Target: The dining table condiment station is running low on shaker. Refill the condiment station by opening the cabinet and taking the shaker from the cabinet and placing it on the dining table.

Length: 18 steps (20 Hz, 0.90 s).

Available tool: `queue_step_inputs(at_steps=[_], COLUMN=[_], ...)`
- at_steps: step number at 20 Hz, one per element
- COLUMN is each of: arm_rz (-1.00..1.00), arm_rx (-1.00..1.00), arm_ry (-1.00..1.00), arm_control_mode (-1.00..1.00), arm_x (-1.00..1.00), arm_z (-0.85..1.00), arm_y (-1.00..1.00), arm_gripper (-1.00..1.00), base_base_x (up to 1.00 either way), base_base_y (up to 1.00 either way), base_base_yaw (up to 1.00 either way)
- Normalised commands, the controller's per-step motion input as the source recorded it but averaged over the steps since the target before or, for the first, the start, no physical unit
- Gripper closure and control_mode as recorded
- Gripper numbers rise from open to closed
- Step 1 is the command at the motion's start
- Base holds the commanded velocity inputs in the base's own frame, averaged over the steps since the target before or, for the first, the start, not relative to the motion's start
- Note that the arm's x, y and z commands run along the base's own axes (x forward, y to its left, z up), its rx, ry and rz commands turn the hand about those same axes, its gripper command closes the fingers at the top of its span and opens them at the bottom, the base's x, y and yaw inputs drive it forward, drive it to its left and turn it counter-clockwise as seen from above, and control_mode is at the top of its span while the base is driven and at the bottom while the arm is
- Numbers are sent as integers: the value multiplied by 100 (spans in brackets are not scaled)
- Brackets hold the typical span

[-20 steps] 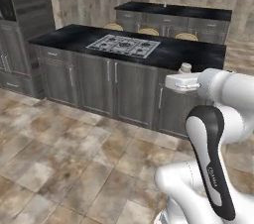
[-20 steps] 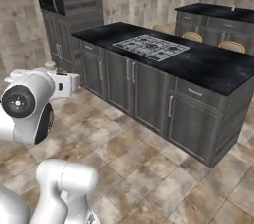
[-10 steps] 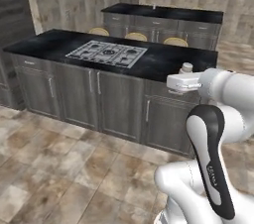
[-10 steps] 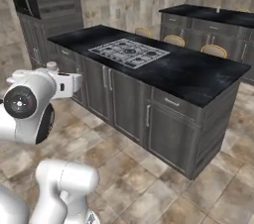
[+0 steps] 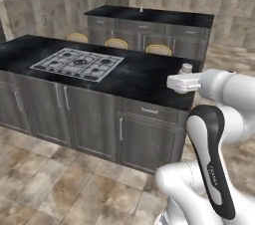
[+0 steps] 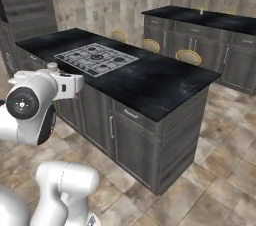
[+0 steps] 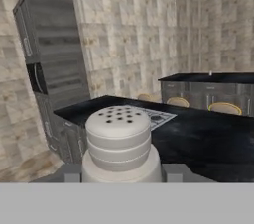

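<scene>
The gripper (image 7: 121, 176) is clamped on the shaker (image 7: 119, 141), carried upright in the air beside the island (image 5: 149, 77) with the steel cooktop (image 5: 79, 63). The dining table (image 5: 154, 16) stands beyond, well apart.

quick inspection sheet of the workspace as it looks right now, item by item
surface: the dining table, a black top on a grey base at the back, with a small pale item on it, too small to identify
job's things: the shaker is held upright in the gripper, perforated cap up; it also shows at the arm's end over the island corner; the cabinet stands tall at the wall
clutter: nothing seen
grippers: gripper shut on the shaker, fingers either side of its base
cables: nothing seen
surroundings: black-topped island with a steel cooktop, round stools behind it, stone-tile walls, tiled floor
</scene>
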Motion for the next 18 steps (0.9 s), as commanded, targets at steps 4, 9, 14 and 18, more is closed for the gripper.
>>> queue_step_inputs(at_steps=[4,9,14,18], arm_rz=[0,0,0,0], arm_rx=[0,0,0,0], arm_ry=[0,0,0,0], arm_control_mode=[100,100,100,100], arm_x=[0,0,0,0], arm_z=[0,0,0,0], arm_y=[0,0,0,0], arm_gripper=[100,100,100,100], base_base_x=[3,14,34,62], base_base_y=[-100,-100,-100,-100], base_base_yaw=[0,0,2,5])
